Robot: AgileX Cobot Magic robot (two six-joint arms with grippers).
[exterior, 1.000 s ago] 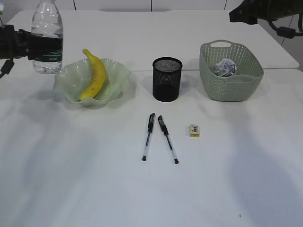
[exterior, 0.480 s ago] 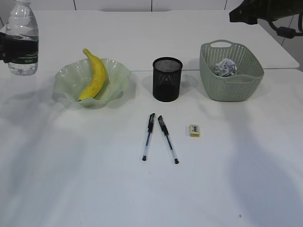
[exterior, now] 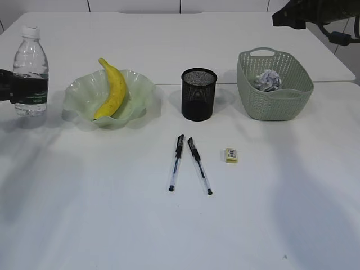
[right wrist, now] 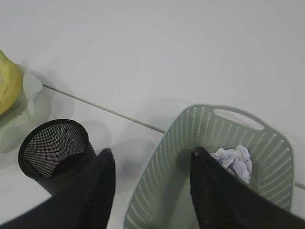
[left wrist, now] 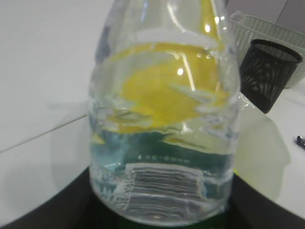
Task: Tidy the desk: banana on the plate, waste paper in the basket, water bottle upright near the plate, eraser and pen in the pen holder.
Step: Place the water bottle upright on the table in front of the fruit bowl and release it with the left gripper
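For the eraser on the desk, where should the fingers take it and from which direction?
Probably from straight above, fingers closing across the short sides of the eraser. It lies flat and low on the desk, so a sideways approach has little to catch. The nearer pen lies apart on its left, leaving room.

Desk (exterior: 169,225): plain white, smooth, matt w/ soft sheen. Water bottle (exterior: 30,70): clear glossy plastic, ribbed, white cap, dark green printed label. Plate (exterior: 79,93): pale green, translucent, glassy, shiny ruffled rim. Banana (exterior: 114,87): yellow peel, smooth, dull, small brown specks. Pen holder (exterior: 198,94): black metal mesh, matt. Basket (exterior: 274,95): sage-green plastic, woven-look perforated sides, low sheen. Waste paper (exterior: 267,80): crumpled white paper, rough creases. Two pens (exterior: 189,162): clear plastic barrels, black caps. Eraser (exterior: 231,155): pale yellow, printed label. Right gripper fingers (right wrist: 93,191): black, finely textured, matt.
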